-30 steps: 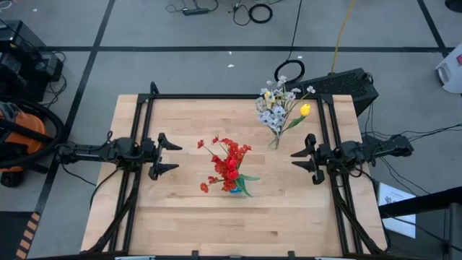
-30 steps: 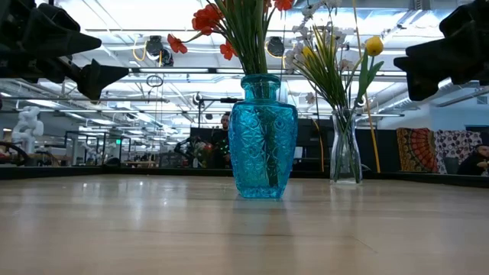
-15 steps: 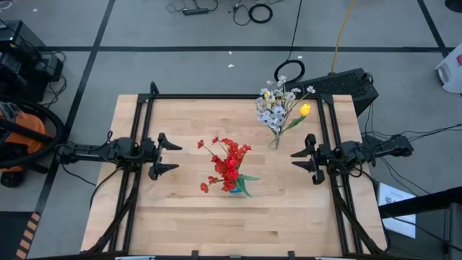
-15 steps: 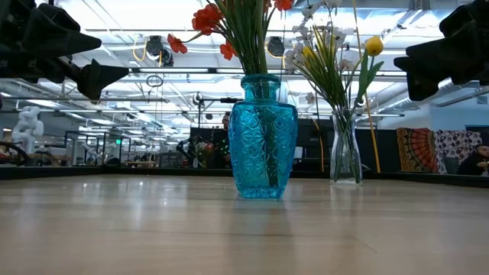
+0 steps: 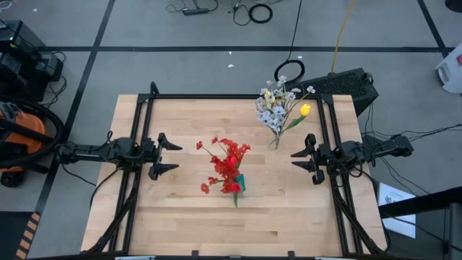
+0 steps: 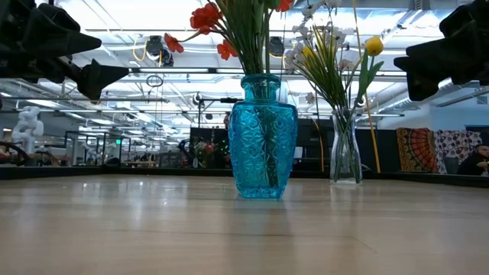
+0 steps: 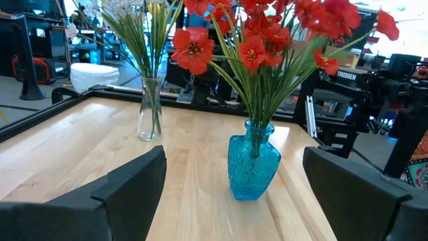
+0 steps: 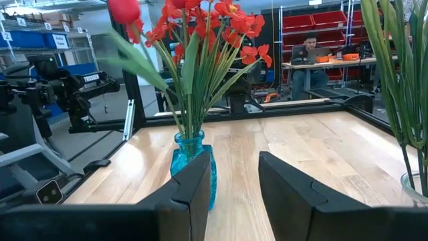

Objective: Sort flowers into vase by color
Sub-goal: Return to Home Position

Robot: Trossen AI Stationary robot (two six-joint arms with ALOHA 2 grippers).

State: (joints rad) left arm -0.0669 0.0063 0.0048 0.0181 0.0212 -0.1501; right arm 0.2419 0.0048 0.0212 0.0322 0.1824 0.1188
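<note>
L hand spread wide, empty, at left side of light-wood bench; R hand partly open, opposite. Between them, red flowers in textured blue glass vase. Whitish sprigs w/ yellow tulip in clear glass vase near R hand.

Red flowers in blue vase; white/yel. ones in clear vase

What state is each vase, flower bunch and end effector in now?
Blue vase: upright, stems inside.
Red flowers: standing in the blue vase.
Clear vase: upright, stems inside.
Whitish and yellow flowers: standing in the clear vase.
Left end effector: open, empty, left of the blue vase.
Right end effector: partly open, empty, right of the blue vase.
</note>
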